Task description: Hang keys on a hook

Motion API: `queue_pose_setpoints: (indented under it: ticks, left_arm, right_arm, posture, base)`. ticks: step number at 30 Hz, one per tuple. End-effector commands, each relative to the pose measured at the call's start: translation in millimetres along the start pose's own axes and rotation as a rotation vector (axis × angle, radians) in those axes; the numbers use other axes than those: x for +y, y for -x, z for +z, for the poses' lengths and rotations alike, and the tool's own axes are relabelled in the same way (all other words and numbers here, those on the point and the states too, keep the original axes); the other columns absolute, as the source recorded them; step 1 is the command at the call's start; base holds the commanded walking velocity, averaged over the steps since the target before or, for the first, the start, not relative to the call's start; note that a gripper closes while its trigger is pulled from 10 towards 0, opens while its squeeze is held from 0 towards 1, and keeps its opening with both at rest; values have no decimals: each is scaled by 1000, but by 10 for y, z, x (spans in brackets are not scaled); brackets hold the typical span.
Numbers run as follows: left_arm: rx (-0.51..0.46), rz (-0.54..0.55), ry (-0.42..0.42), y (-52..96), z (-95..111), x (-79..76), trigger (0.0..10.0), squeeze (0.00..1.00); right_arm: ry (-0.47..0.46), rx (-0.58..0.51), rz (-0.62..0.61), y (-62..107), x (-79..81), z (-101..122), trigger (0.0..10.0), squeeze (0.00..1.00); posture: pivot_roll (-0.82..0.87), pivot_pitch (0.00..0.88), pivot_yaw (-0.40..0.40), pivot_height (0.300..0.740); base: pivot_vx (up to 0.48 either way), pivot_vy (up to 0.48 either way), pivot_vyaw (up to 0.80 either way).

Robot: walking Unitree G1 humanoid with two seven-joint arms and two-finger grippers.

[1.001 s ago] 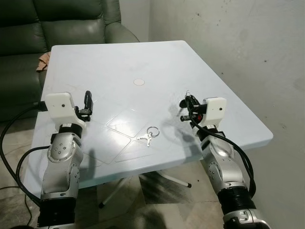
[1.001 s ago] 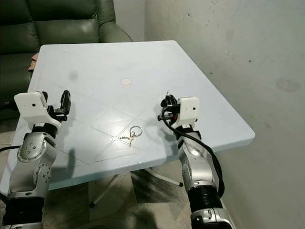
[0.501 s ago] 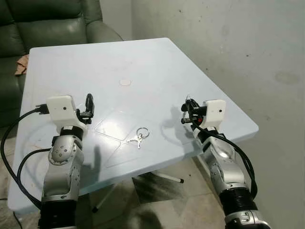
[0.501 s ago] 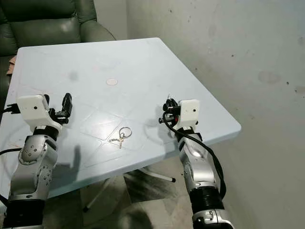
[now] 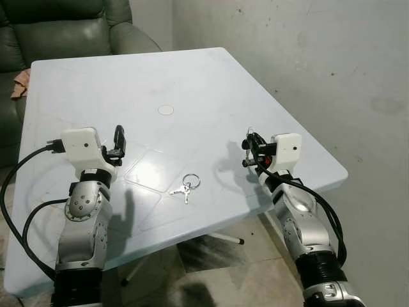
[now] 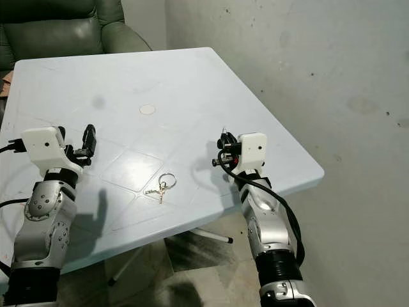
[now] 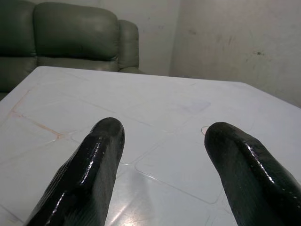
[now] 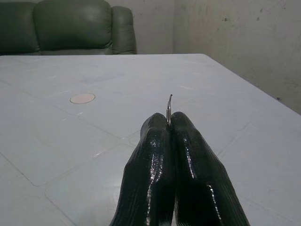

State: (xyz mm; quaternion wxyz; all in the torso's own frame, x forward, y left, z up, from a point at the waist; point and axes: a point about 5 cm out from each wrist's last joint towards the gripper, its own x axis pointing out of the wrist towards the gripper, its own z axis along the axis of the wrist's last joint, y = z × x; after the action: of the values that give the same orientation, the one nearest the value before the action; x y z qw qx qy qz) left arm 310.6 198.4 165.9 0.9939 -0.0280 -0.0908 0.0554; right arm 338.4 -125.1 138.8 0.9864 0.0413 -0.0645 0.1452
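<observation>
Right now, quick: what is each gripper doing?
Left gripper: open, empty, above the white table.
Right gripper: shut on a thin metal hook.
Keys: lying on the table between them.

Both eye views look forward and down from the head onto the table [image 5: 192, 83], sharing the keys [image 5: 186, 186], both arms and the far sofa [image 5: 64, 25]. Each wrist view sits low and close behind its own fingers, the left [image 7: 89, 174] and the right [image 8: 188, 165], facing across the table toward the sofa and wall.
</observation>
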Motion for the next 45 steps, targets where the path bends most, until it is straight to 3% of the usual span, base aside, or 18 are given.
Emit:
queue_pose_setpoints:
  ticks: [1,11,13,45]
  left_arm:
    - [-13,-4,-2,-9,27,-23,10000,0]
    - [-14,-10,-6,-8,29,-24,10000,0]
    - [-13,-7,-7,-10,28,-15,10000,0]
    - [45,16,55,-21,-33,-14,10000,0]
  right_arm:
    - [4,-22,8,-21,-9,72,10000,0]
    - [2,-1,8,6,11,18,10000,0]
    - [-34,8,7,7,8,6,10000,0]
    - [-31,21,3,32,10,6,10000,0]
  posture:
    - [-73,20,-62,740]
    - [-72,26,-61,740]
    - [-75,30,-60,740]
    - [-83,42,-60,740]
  base:
    - [0,0,-600]
    - [0,0,-106]
    - [0,0,-741]
    - [0,104,-766]
